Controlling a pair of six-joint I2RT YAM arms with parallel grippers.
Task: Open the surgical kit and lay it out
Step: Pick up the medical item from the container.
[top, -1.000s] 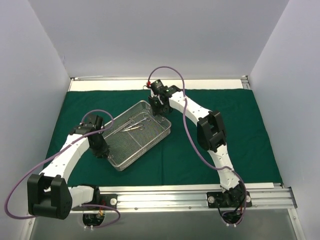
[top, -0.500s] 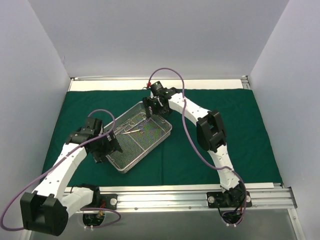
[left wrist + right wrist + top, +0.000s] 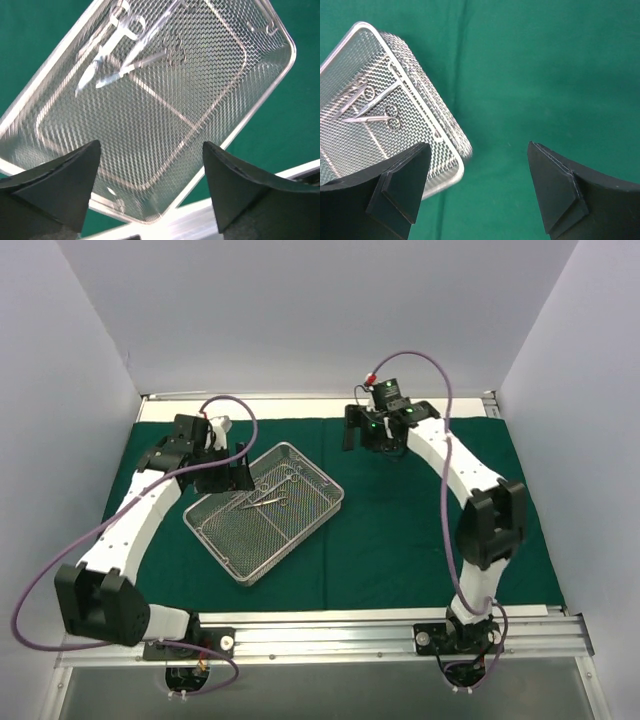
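The dark green cloth [image 3: 420, 530] lies spread flat over the table. On it, left of centre, the silver wire-mesh tray [image 3: 295, 537] rests at an angle. Slim metal scissor-like instruments [image 3: 265, 498] lie in its far half. My left gripper [image 3: 238, 476] hangs open above the tray's far-left side; from its wrist I see the tray [image 3: 200, 100] and the instruments [image 3: 115, 45] between my left gripper's [image 3: 150, 147] spread jaws. My right gripper [image 3: 365, 438] is open over bare cloth [image 3: 545, 75], up and to the right of the tray [image 3: 451, 121]. Neither gripper holds anything.
White walls close in the left, right and back sides. An aluminium rail [image 3: 380, 630] with the arm bases runs along the near edge. A pale strip [image 3: 300, 408] borders the cloth at the back. Purple cables loop over both arms.
Both grippers have opened and let go of the tray's ends. The left one swung toward the back left, the right one toward the back right. The tray lies almost where it was.
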